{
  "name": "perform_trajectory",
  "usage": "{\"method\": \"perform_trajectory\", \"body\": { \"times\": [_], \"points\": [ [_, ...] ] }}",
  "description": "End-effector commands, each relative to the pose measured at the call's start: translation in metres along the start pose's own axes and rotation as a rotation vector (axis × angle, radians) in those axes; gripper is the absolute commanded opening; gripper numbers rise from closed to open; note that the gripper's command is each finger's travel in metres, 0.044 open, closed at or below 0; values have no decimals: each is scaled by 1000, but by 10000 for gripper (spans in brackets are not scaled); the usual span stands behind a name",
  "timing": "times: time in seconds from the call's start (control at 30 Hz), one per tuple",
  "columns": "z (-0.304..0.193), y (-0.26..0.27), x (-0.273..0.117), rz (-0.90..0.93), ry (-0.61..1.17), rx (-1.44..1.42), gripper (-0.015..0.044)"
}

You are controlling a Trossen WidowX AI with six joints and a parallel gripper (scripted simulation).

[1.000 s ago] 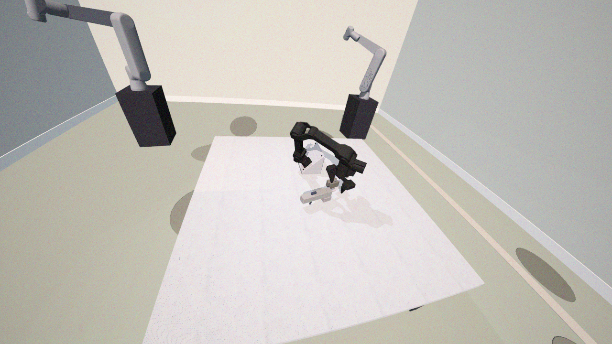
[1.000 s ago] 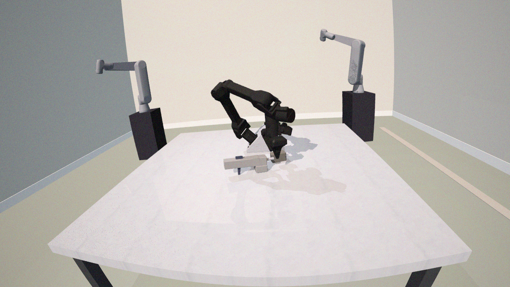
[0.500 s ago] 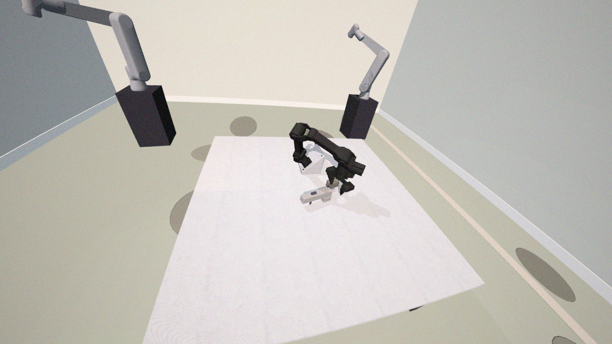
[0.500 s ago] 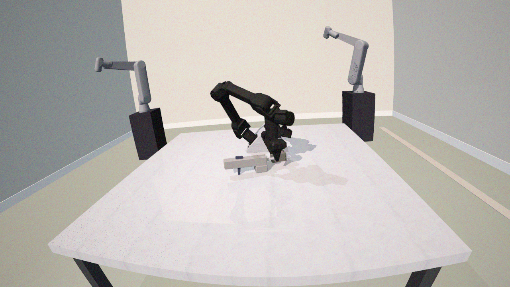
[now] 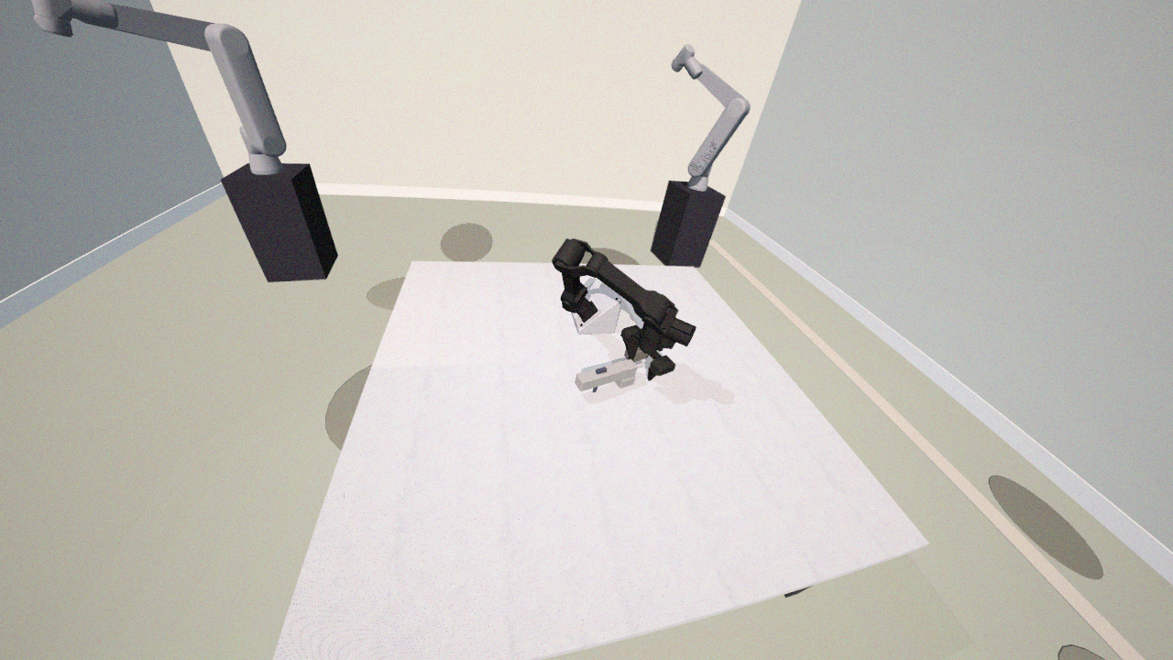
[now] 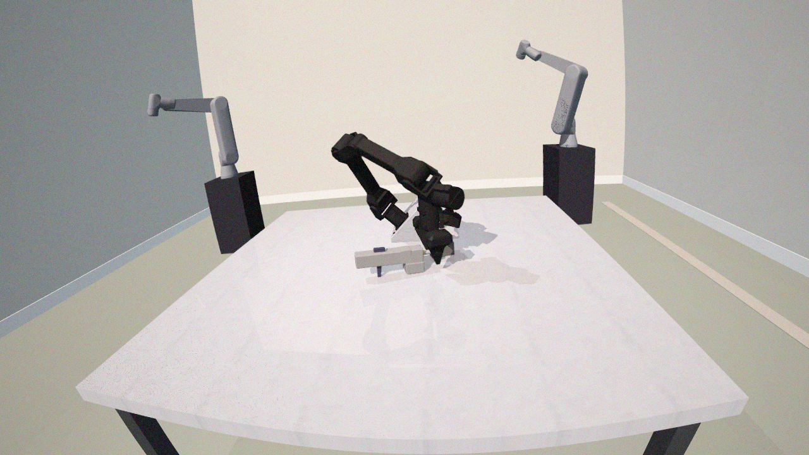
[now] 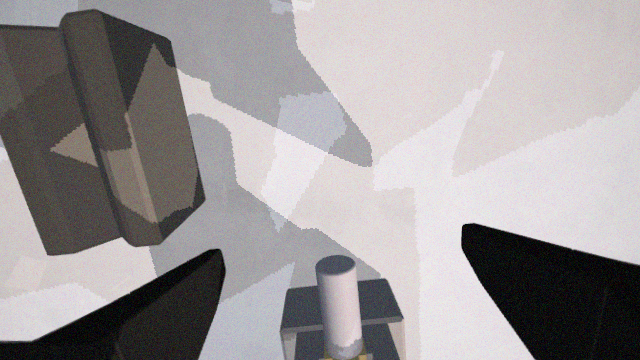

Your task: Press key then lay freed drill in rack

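A beige housing (image 5: 605,376) (image 6: 384,258) stands on the table, with a dark blue key (image 5: 601,369) (image 6: 379,249) on its top. The drill (image 7: 340,300) is a pale cylinder protruding from the housing's end. The brown grooved rack (image 6: 450,249) (image 7: 150,130) lies close beyond that end, partly hidden by the arm in the top and exterior views. My gripper (image 5: 641,366) (image 7: 342,248) is wide open and low at the drill's end, with its fingers on either side of the drill's line. Nothing is held. The far finger is hidden in the exterior view.
A white wedge-shaped stand (image 5: 605,320) (image 6: 406,232) is behind the housing, close to my arm. Two grey arms on dark pedestals (image 5: 279,225) (image 6: 568,181) are beyond the white table (image 5: 492,492) (image 6: 395,368).
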State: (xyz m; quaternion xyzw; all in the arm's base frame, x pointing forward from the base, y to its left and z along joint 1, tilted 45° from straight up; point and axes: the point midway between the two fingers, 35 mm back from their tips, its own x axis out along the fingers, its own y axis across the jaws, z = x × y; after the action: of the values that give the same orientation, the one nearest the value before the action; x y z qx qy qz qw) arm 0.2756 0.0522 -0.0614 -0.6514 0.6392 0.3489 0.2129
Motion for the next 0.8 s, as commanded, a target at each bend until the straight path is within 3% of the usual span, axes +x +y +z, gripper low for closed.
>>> {"method": "perform_trajectory", "body": {
  "times": [0.0, 0.27, 0.77],
  "points": [
    [-3, 2, 8, 4, 7, -8, 440],
    [-5, 3, 16, 5, 9, -8, 440],
    [-4, 1, 13, 2, 2, 1, 46]
  ]
}}
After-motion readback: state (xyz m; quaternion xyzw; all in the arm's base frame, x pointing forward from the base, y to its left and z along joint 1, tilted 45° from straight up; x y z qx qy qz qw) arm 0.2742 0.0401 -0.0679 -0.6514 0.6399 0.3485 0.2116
